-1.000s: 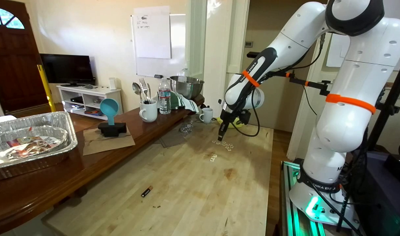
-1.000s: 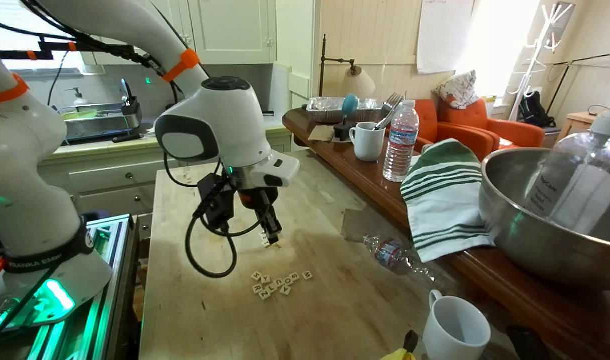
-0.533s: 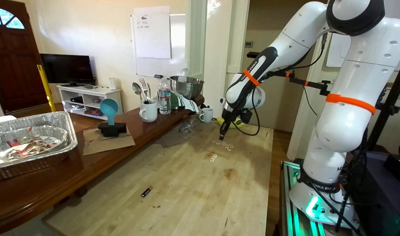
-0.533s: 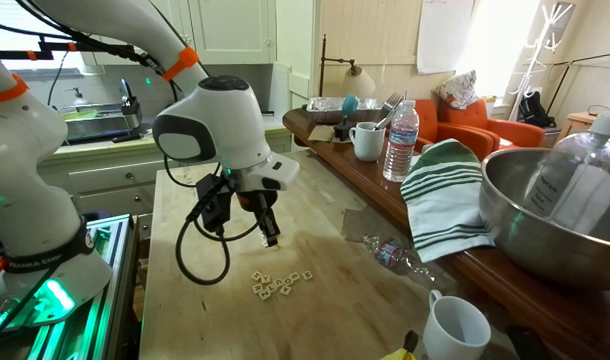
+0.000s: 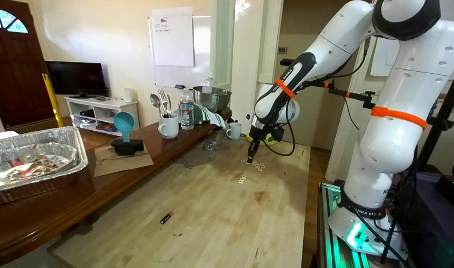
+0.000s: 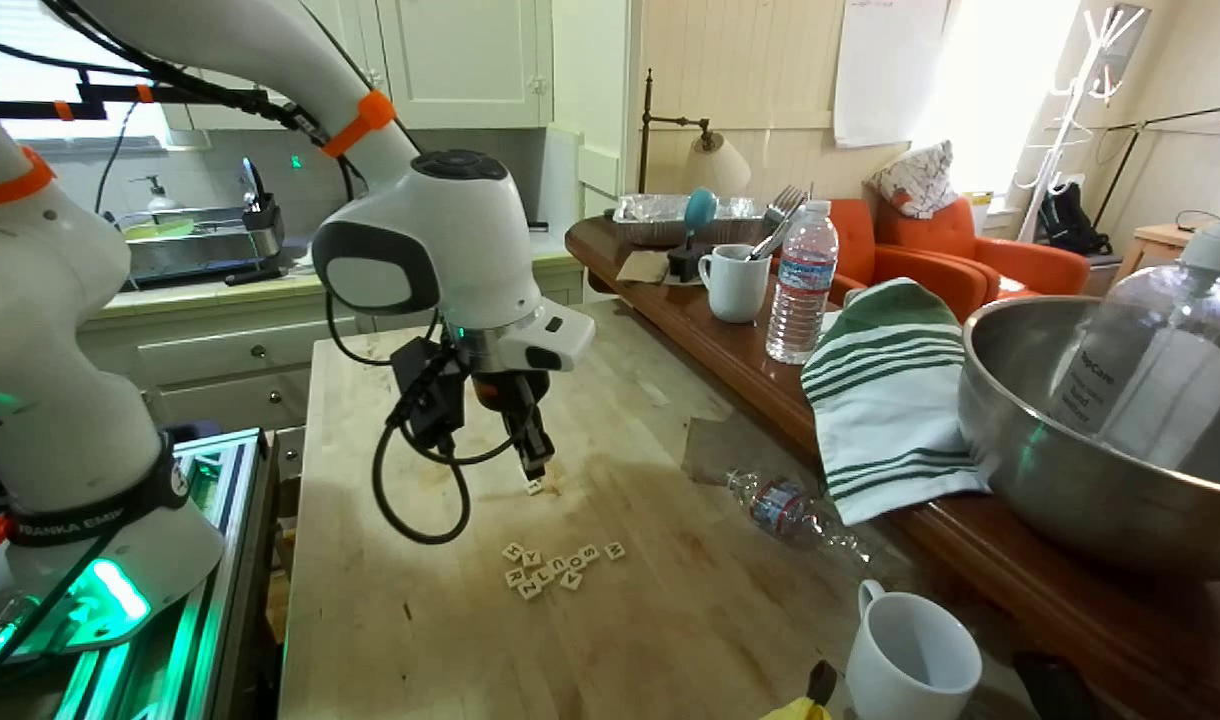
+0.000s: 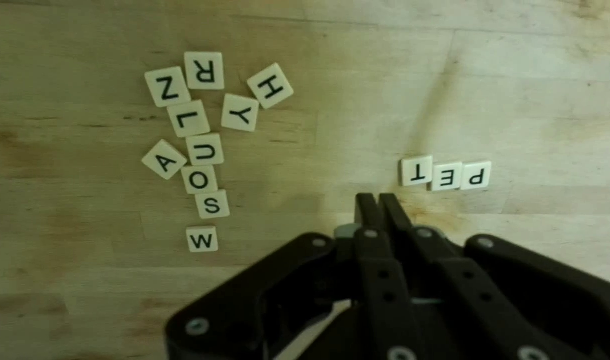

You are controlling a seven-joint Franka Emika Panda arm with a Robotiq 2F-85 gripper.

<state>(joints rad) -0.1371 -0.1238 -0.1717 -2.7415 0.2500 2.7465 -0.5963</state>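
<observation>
Nearly closed, the fingers (image 7: 367,210) hold nothing near three tiles (image 7: 446,176).
Ten letters (image 7: 205,149) dot the tabletop (image 7: 315,150) at the wrist view's left.

Thirteen letter tiles (image 7: 205,149) on one pale wooden surface (image 5: 219,212)
Ten of the letter tiles make a loose cluster, one each of Z, R, H, Y, L, U, A, O, S and W; three make a row, one each of P, E and T. Counted besides: two white mugs (image 6: 915,655), two plastic water bottles (image 6: 802,290), two orange armchairs (image 6: 1030,265), one battery (image 5: 166,217), one stainless-steel bowl (image 6: 1080,490), one TopCare pump bottle (image 6: 1160,390), one striped dish towel (image 6: 895,420), one blue scoop (image 5: 124,121) and one flat-screen television (image 5: 76,78). The cutlery (image 5: 155,99) overlaps too much to count.
</observation>
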